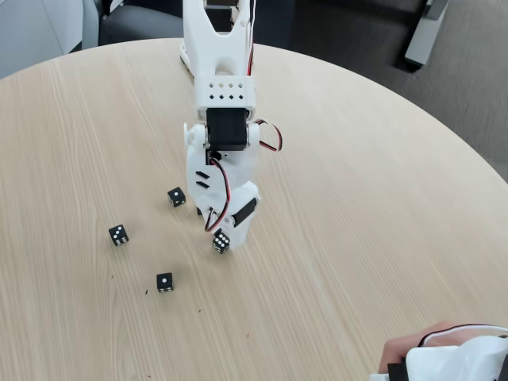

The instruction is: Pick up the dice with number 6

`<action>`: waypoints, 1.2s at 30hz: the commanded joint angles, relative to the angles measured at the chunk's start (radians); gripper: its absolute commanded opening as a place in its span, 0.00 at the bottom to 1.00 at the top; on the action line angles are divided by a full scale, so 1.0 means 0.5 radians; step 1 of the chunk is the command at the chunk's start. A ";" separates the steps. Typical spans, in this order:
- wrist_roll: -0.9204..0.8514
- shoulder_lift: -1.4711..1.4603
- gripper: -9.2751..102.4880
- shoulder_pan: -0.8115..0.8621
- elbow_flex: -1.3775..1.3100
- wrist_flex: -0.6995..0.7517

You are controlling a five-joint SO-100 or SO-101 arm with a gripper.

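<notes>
The white arm reaches down from the top of the fixed view, and my gripper (224, 235) is at the middle of the round wooden table (357, 198). The dice with number 6 (221, 243), a tiny black cube with a face crowded with white pips, sits tilted between the fingertips, and the gripper looks shut on it. I cannot tell whether the dice is touching the table.
Three other black dice lie to the left: one (176, 196) beside the gripper, one (119, 234) further left, and a single-pip one (164, 281) nearer the front. A person's hand holding a white device (452, 355) is at the bottom right corner.
</notes>
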 commanded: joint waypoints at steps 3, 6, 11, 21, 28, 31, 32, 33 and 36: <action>0.025 0.052 0.15 -0.009 -0.034 0.006; 0.031 0.052 0.14 -0.009 -0.034 0.006; 0.058 0.052 0.08 -0.009 -0.034 0.006; 0.052 0.641 0.08 -0.009 -0.037 0.288; -0.064 1.307 0.08 -0.012 -0.034 0.607; -0.181 1.577 0.08 -0.012 -0.034 0.788; -0.224 1.675 0.08 -0.012 -0.034 0.853; -0.267 1.770 0.08 -0.012 -0.034 0.914; -0.374 2.086 0.08 -0.012 -0.028 1.055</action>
